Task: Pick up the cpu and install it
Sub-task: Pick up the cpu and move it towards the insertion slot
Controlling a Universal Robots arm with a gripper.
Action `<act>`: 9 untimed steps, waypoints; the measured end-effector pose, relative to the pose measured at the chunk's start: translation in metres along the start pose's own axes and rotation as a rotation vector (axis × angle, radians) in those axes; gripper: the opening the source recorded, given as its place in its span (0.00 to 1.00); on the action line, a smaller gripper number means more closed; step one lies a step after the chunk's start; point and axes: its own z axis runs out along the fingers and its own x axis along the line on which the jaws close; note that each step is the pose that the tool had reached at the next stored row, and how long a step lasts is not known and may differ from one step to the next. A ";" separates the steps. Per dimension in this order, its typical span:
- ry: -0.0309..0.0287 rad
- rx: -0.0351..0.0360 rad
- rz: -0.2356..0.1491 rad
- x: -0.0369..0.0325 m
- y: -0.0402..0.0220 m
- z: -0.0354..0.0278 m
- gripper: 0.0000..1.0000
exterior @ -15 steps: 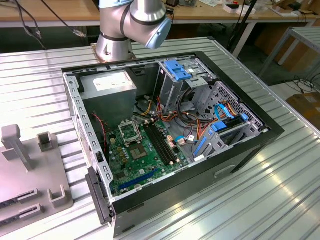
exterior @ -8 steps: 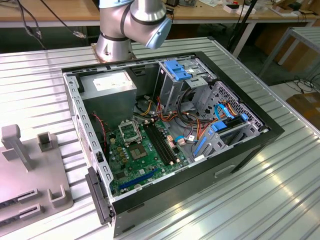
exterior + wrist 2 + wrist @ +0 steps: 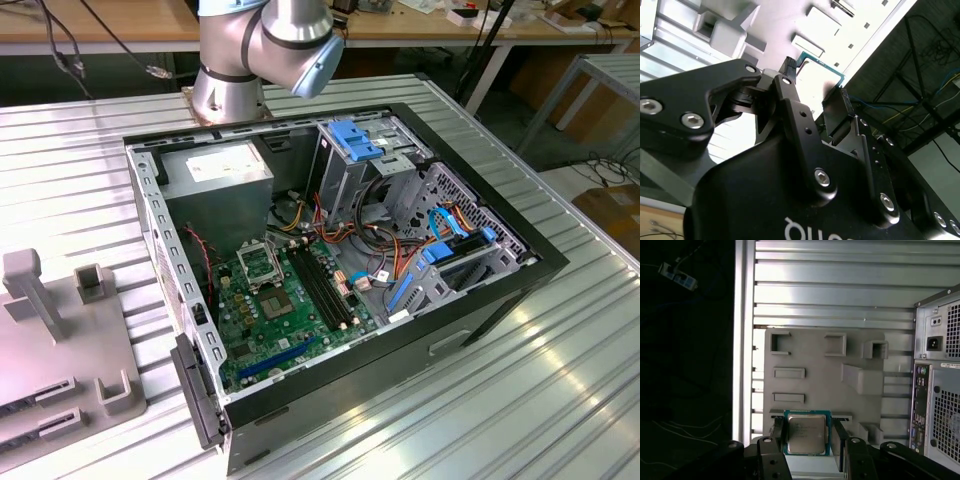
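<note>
The gripper point(image 3: 807, 427) is squeezing the cpu point(image 3: 806, 436) by two sides, holding it up over the grey tray point(image 3: 815, 347), so I think it is carrying it, which needs flat, careful lining up with the socket point(image 3: 262, 263).

Cpu point(image 3: 806, 432): dull silver metal top. Hand point(image 3: 812, 84): matt black. Table point(image 3: 560, 380): ribbed shiny metal.

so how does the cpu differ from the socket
The cpu is a silver-grey plate with a green rim; the socket is a dark frame. The cpu is held in the gripper, above the grey fixture; the socket lies on the green board inside the case. Both look roughly square.
</note>
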 end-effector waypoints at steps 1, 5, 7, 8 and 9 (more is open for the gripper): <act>0.0000 0.0000 0.000 -0.0011 0.0000 -0.0001 0.47; 0.0000 0.0000 0.000 -0.0055 -0.0002 -0.0003 0.47; 0.0000 0.0000 0.000 -0.0079 -0.0003 -0.0004 0.47; 0.0000 0.0000 0.000 -0.0090 -0.0003 -0.0004 0.47; 0.0001 0.0000 0.000 -0.0106 -0.0003 -0.0005 0.47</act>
